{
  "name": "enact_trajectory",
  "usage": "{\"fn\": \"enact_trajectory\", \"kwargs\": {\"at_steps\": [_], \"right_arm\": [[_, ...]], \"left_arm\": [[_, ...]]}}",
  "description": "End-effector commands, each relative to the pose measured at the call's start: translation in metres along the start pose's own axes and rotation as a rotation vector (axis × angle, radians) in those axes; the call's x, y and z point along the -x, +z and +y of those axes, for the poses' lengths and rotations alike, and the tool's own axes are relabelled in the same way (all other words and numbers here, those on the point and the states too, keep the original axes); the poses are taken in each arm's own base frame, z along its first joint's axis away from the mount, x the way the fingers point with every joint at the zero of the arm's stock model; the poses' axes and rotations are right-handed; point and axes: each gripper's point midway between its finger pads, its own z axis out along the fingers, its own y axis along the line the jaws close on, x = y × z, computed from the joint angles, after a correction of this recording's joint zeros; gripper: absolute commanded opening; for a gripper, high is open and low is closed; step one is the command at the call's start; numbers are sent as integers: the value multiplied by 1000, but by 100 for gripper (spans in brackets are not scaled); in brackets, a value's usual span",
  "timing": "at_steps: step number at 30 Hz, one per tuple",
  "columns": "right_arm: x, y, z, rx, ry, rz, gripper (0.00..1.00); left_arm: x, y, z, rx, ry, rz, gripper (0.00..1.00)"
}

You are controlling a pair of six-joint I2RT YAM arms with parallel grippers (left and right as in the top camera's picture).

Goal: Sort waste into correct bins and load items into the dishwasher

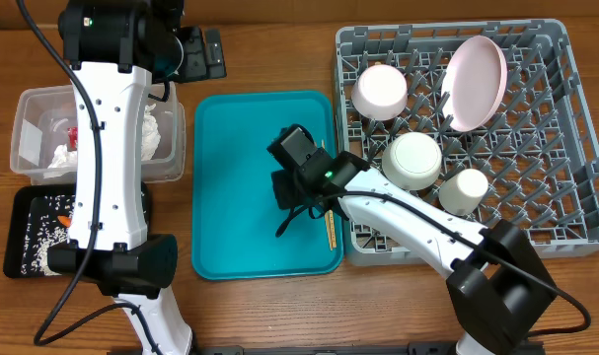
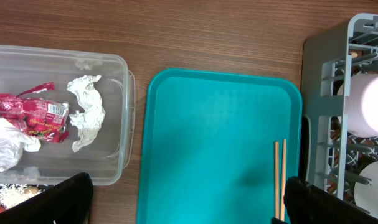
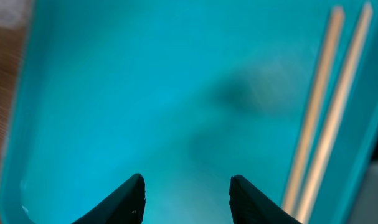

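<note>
My right gripper (image 1: pixel 286 192) hangs open over the teal tray (image 1: pixel 240 177), with nothing between its fingers. In the right wrist view it (image 3: pixel 185 183) is low above the tray, and the wooden chopsticks (image 3: pixel 314 93) lie to its right, apart from it. The chopsticks (image 1: pixel 330 229) rest along the tray's right edge. My left gripper (image 2: pixel 187 186) is wide open and empty, high near the table's back (image 1: pixel 195 54). The clear tub (image 2: pixel 123 124) holds a red wrapper (image 2: pixel 33 115) and white tissues (image 2: pixel 88 112). The black tray (image 1: pixel 28 202) holds rice scraps (image 1: pixel 37 251).
The grey dish rack (image 1: pixel 565 148) at the right carries a plate (image 1: pixel 477 84), two bowls (image 1: pixel 380 91) (image 1: pixel 411 160) and a cup (image 1: pixel 464 190). My left arm stretches over the tub and the black tray. The rack's wall stands just right of the chopsticks.
</note>
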Motion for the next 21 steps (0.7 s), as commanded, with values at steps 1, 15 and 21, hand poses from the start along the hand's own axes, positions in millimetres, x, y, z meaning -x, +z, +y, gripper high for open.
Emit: {"fn": "enact_trajectory", "kwargs": {"at_steps": [1,15,21], "right_arm": [[-6,5,-21,-61,4,39,47],[-8,11,-43,-100,-7,76,46],[-12,22,-48,-131,-7,113,46]], "left_arm": [[3,-16,-6,-25,-4,-38,100],[3,-16,-6,-25,-4,-39,100],[3,-16,-6,-25,-4,-38,100]]}}
